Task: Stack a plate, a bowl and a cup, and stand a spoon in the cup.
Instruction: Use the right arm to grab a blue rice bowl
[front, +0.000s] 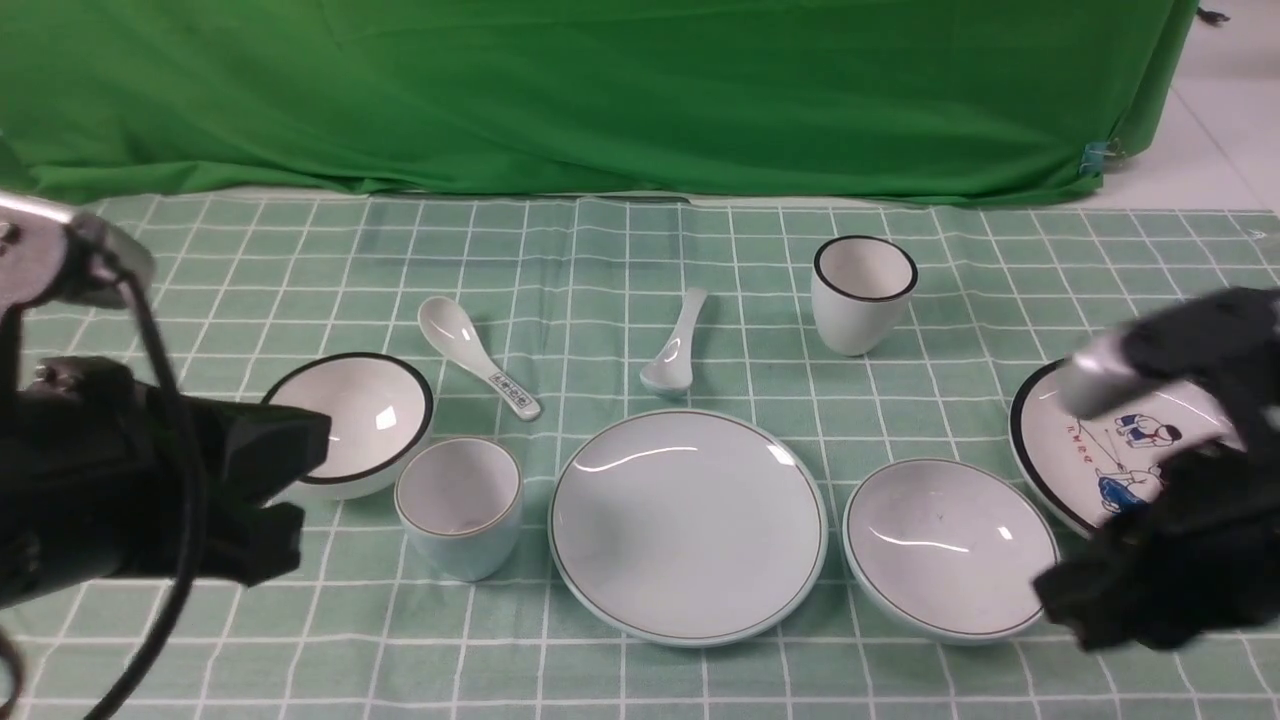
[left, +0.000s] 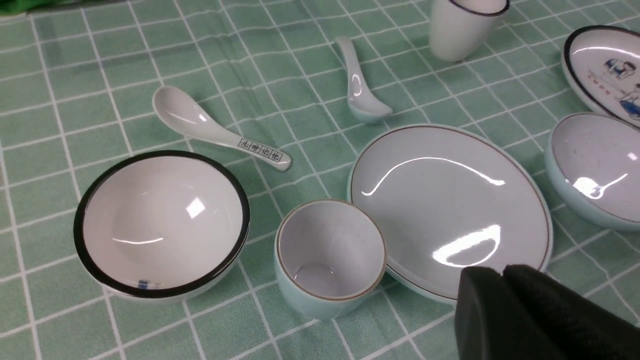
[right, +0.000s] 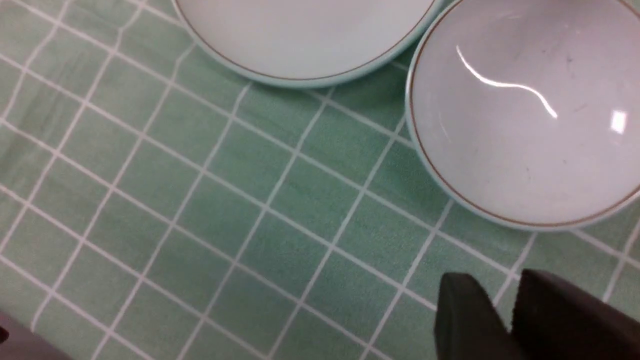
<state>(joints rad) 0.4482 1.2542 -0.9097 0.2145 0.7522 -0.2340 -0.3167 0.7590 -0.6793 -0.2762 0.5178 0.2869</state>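
Observation:
The pale blue-green plate (front: 688, 525) lies at the front middle of the checked cloth; it also shows in the left wrist view (left: 450, 200) and the right wrist view (right: 305, 35). The bowl (front: 950, 545) (left: 595, 170) (right: 525, 125) sits just right of it. The cup (front: 460, 505) (left: 330, 255) stands upright just left of it. The spoon (front: 678, 345) (left: 360, 85) lies behind the plate. My left gripper (front: 300, 490) (left: 502, 272) is shut and empty, left of the cup. My right gripper (front: 1050, 595) (right: 500, 285) is slightly open and empty, at the bowl's right front edge.
A black-rimmed white bowl (front: 350, 420) (left: 160, 225) sits behind and left of the cup. A white spoon with a patterned handle (front: 478, 355) (left: 215, 130) lies behind it. A black-rimmed white cup (front: 862, 290) stands at the back right. A cartoon plate (front: 1100, 450) lies far right. A green backdrop (front: 600, 90) hangs behind.

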